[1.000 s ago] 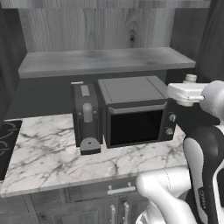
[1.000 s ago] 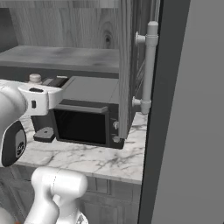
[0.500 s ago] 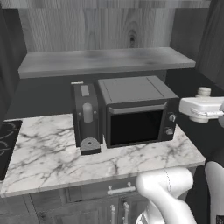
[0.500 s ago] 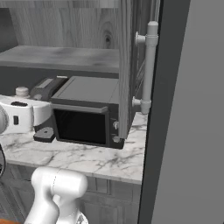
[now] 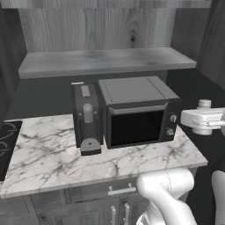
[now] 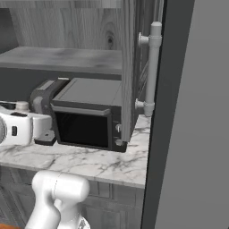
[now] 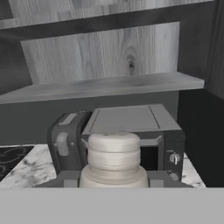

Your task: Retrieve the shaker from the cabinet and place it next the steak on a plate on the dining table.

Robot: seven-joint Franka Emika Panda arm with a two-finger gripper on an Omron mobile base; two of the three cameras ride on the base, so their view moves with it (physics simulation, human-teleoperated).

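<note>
The shaker [image 7: 113,156], a pale beige bottle with a ribbed cap, stands upright in my gripper [image 7: 113,180], which is shut on its body just below the cap. In the left base view the hand hangs at the right edge beside the microwave, the shaker's cap [image 5: 204,104] poking up above the gripper [image 5: 203,119]. In the right base view the shaker [image 6: 21,106] tops the hand at the left edge. The cabinet's pale shelf [image 5: 105,61] lies bare, above and behind. The steak, plate and dining table are out of view.
A dark microwave [image 5: 138,112] and a coffee machine [image 5: 86,118] stand on the marble counter [image 5: 52,158] under the shelf. The open cabinet door [image 6: 129,67] with its bar handle [image 6: 152,67] juts out on the right. A stove corner [image 5: 6,136] lies at the left.
The hand with the shaker has dropped from shelf height to beside the microwave's front, drifting outward from the cabinet. The rest of the scene has stayed still.
</note>
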